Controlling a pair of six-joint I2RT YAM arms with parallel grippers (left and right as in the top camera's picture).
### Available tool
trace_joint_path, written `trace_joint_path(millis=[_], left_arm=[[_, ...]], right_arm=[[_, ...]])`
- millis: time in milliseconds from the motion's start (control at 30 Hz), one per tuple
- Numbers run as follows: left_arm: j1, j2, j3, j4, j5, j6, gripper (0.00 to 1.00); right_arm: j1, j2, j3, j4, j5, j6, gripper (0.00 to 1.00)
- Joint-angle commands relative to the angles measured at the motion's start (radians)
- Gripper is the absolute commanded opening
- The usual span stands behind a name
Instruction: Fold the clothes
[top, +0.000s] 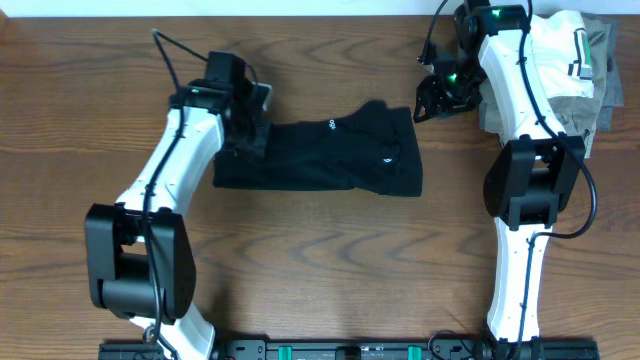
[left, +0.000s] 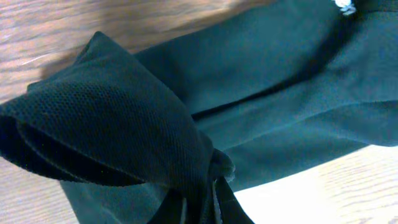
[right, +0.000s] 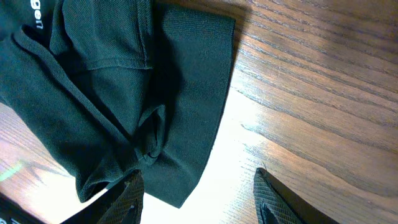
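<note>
The black garment (top: 330, 155) lies stretched across the middle of the wooden table, with a tiny white logo mark near its right end. My left gripper (top: 243, 138) is shut on the garment's left end; in the left wrist view (left: 205, 199) a bunched fold of black cloth (left: 124, 130) is pinched between the fingers and lifted off the wood. My right gripper (top: 428, 103) is open and empty, hovering at the garment's upper right corner. In the right wrist view its fingers (right: 199, 199) straddle the garment's edge (right: 180, 93).
A stack of folded garments sits at the back right: a white one with striped trim (top: 560, 45) on olive/grey ones (top: 600, 100). The right arm (top: 530, 180) reaches up along the right side. The table's front edge has a rail (top: 350, 350).
</note>
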Motion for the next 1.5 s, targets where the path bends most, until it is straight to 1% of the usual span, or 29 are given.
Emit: trace_joint_path(millis=[0, 133, 167, 200, 267, 300, 333, 467, 767, 867, 1033, 1167, 1233, 1333, 1467], left_arm=[[-0.036, 0.023, 0.008, 0.005, -0.005, -0.005, 0.06], [-0.054, 0.051, 0.008, 0.004, -0.005, -0.005, 0.06], [-0.054, 0.058, 0.008, 0.004, -0.005, -0.005, 0.15], [-0.053, 0.062, 0.008, 0.003, -0.005, -0.005, 0.33], [-0.053, 0.068, 0.008, 0.005, -0.007, -0.005, 0.81], [-0.053, 0.068, 0.008, 0.007, -0.018, -0.005, 0.91], [-0.053, 0.068, 0.008, 0.008, -0.037, -0.005, 0.98], [-0.051, 0.065, 0.008, 0.003, -0.111, -0.008, 0.98], [-0.051, 0.042, 0.013, 0.012, -0.113, -0.016, 0.98], [-0.042, 0.041, 0.016, 0.013, -0.113, -0.017, 0.98], [0.009, 0.027, 0.044, -0.002, -0.113, -0.072, 0.98], [0.057, -0.013, 0.071, -0.026, -0.113, -0.072, 0.98], [0.081, -0.043, 0.081, -0.034, -0.113, -0.072, 0.98], [0.110, -0.095, 0.081, -0.034, -0.113, -0.072, 0.98], [0.135, -0.159, 0.081, -0.034, -0.113, -0.068, 0.98]], right_arm=[[-0.012, -0.034, 0.023, 0.003, -0.006, 0.004, 0.55], [-0.012, -0.034, 0.023, 0.003, -0.006, 0.004, 0.56], [-0.012, -0.034, 0.023, 0.003, -0.006, 0.004, 0.56], [-0.012, -0.034, 0.022, 0.003, -0.006, 0.004, 0.56], [-0.012, -0.034, 0.023, 0.003, -0.006, 0.004, 0.56], [-0.012, -0.034, 0.022, 0.003, -0.006, 0.004, 0.56], [-0.012, -0.034, 0.022, 0.003, -0.006, 0.004, 0.57], [-0.012, -0.034, 0.022, 0.003, -0.007, 0.005, 0.56], [-0.010, -0.033, 0.002, 0.006, -0.031, 0.076, 0.57], [-0.008, -0.033, -0.046, 0.023, -0.079, 0.076, 0.57], [-0.008, -0.033, -0.155, 0.092, -0.163, 0.076, 0.59], [-0.008, -0.033, -0.233, 0.146, -0.211, 0.093, 0.66], [-0.011, -0.033, -0.265, 0.172, -0.214, 0.129, 0.73], [-0.014, -0.033, -0.306, 0.206, -0.214, 0.163, 0.80], [-0.020, -0.033, -0.352, 0.235, -0.230, 0.170, 0.84]])
